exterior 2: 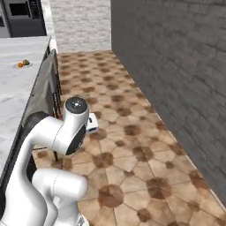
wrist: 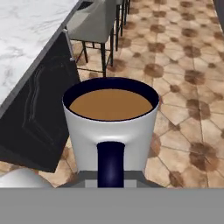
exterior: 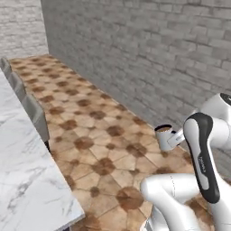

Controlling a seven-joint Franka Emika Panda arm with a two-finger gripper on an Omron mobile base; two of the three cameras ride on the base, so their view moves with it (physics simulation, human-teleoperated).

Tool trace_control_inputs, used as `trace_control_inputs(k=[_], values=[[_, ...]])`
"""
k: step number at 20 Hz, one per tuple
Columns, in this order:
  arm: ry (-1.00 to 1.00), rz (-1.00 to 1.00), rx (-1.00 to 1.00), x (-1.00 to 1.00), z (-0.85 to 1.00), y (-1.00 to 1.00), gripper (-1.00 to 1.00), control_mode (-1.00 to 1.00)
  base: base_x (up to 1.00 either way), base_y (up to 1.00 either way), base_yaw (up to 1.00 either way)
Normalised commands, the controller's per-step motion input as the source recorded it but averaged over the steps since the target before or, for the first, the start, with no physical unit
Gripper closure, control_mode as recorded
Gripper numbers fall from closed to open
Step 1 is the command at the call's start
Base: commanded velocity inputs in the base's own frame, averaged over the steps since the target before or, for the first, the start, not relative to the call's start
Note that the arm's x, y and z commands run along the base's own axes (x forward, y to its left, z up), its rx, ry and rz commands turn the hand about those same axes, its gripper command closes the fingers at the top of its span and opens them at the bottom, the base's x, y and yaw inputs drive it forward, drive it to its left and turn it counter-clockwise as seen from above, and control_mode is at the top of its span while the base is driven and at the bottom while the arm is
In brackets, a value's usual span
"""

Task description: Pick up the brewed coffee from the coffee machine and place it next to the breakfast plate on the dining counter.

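Gripper (wrist: 110, 168) is clamped on the brewed coffee (wrist: 111, 131) by its 6 o'clock handle. Judged rigid, smooth, brim-full: keep upright, grip low.

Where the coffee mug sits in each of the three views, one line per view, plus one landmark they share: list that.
Left base view: the coffee mug is right of centre, beside the arm's dark joint, over the tiled floor.
Right base view: I cannot make the mug out; the arm's elbow covers that spot.
Hand view: it is at the centre, brown liquid up.
Shared landmark: the white marble counter.
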Motion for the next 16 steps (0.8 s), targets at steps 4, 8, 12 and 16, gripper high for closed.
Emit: trace_control_inputs(k=[4, 8, 12, 16], values=[[0.0, 0.0, 0.0, 0.0, 0.0, 0.0, 1.0, 1.0, 1.0, -0.34, 0.54], [0.0, 0.0, 0.0, 0.0, 0.0, 0.0, 1.0, 1.0, 0.98, -0.39, 0.53], [0.0, 0.0, 0.0, 0.0, 0.0, 0.0, 1.0, 1.0, 0.81, -0.53, 0.5], [0.0, 0.0, 0.0, 0.0, 0.0, 0.0, 1.0, 1.0, 0.75, -0.68, 0.48]])
